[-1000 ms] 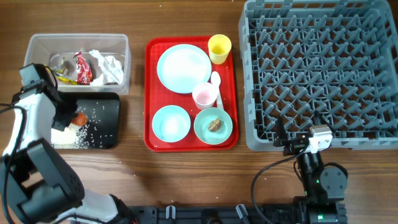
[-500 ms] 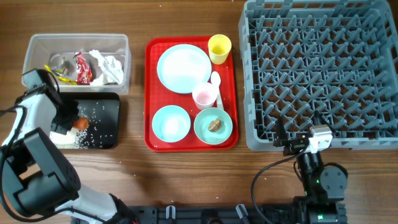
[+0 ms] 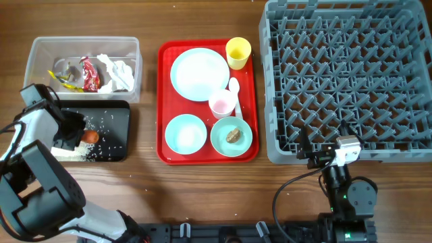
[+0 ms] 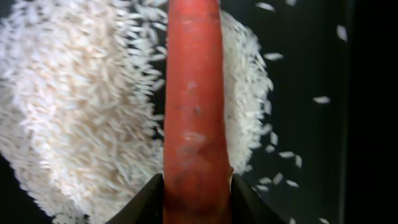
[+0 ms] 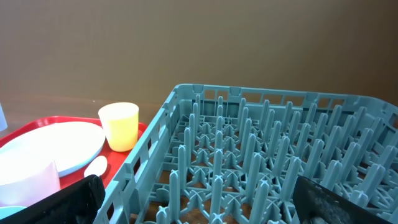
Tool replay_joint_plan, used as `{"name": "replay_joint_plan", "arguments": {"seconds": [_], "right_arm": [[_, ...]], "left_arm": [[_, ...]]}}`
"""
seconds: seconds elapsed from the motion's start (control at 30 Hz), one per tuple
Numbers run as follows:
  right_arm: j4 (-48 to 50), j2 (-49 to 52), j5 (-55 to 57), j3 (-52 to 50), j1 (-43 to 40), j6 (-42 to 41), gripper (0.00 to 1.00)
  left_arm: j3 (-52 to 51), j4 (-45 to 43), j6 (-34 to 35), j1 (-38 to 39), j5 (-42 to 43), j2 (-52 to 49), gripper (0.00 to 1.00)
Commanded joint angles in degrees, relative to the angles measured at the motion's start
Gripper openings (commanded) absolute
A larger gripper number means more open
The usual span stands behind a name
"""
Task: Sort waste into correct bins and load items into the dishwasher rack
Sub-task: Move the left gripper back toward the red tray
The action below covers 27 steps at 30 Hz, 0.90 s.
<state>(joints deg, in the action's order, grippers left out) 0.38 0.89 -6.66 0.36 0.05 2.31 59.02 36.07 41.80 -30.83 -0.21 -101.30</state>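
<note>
Over rice (image 4: 74, 112): carrot (image 4: 193, 106) in L claw (image 4: 196, 198)

No legible text; print on snack wrappers (image 3: 90, 73) too small.

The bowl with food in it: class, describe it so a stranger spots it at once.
Find the red tray mid-table. On its near edge, toward the grey rack, sits the bowl; unlike its empty twin, it holds a brown lump.

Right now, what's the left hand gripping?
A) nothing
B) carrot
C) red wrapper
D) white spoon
B: the left wrist view shows the orange carrot pinched in the left hand, above the rice pile in the black tray.
</note>
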Motion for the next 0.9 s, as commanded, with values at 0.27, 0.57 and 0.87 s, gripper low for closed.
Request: {"name": "replay_joint_plan", "arguments": {"seconds": [0.27,0.57,0.87], "right_arm": [[0.15,-0.46,-0.90,-0.07,-0.28,0.57,0.99],[0.15,-0.46,-0.92,-0.07,-0.28,0.55,1.00],[0.15,-0.46,-0.90,-0.07,-0.28,0.55,1.00]], "left_arm": [[2.95,2.75,-2.60,-0.11,2.84,13.44,0.49],[4.00,4.04,-9.16,5.60,14.16,26.51,0.24],[10.03,4.52,-14.99,29.49,17.94,28.30,0.36]]}}
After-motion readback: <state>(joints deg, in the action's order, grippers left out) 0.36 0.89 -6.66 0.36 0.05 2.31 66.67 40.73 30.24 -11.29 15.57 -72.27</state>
